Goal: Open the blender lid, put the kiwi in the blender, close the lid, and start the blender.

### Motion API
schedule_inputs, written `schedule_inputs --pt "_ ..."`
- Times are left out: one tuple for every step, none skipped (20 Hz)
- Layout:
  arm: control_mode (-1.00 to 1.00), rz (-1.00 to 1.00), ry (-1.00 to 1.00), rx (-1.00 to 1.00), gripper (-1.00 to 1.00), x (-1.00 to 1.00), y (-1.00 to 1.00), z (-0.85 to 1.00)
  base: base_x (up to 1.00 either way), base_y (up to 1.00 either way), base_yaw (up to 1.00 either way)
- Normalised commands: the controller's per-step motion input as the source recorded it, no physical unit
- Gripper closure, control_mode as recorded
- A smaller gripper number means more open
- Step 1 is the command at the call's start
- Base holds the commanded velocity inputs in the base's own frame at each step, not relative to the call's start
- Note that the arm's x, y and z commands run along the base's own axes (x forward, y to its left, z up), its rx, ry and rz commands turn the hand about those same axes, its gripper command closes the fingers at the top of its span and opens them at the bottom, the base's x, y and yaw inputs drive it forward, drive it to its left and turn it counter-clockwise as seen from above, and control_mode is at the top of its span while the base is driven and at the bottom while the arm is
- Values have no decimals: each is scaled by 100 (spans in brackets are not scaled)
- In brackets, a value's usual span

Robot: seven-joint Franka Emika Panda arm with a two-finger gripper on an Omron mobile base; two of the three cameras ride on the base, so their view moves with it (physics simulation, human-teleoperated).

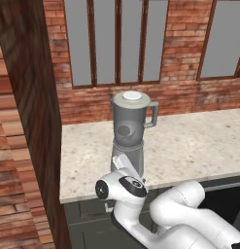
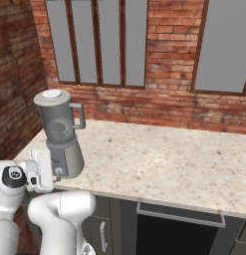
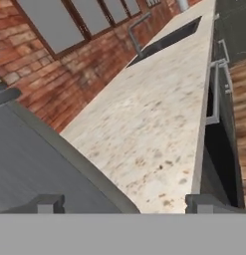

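- The blender stands on the counter near its front edge, toward the left end beside the brick side wall. In my judgement this puts its knob within easy reach of the arm.
- The blender lid sits flat on the jar's rim, white centre cap uppermost. A dark oval shape inside the translucent jar may be the kiwi, which would leave only the start step.
- The jar is grey with a side handle; the base is tapered and metallic.
- The gripper sits low at the blender base, at the counter's front edge. Its fingertips stand well apart, holding nothing.
- A sink lies far along the counter.
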Motion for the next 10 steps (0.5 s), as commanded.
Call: schedule_inputs --pt "-100 5 -9 0 -100 37 5 -29 0 0 0" --pt "-100 5 -9 0 -100 39 7 -26 0 0 0" --pt "-100 5 -8 0 -100 41 8 -27 0 0 0" --pt "-100 5 -8 0 -100 41 3 -24 0 0 0" --pt "-100 5 -10 0 -100 40 9 -24 0 0 0" --pt "-100 6 -9 0 -100 41 18 -22 0 0 0" --pt "-100 6 -9 0 -100 44 20 -19 0 0 0" --pt "-100 6 -8 0 -100 47 15 -19 0 0 0" --pt "-100 6 -10 0 -100 42 6 -19 0 0 0" --pt "-100 6 -10 0 -100 42 6 -15 0 0 0"
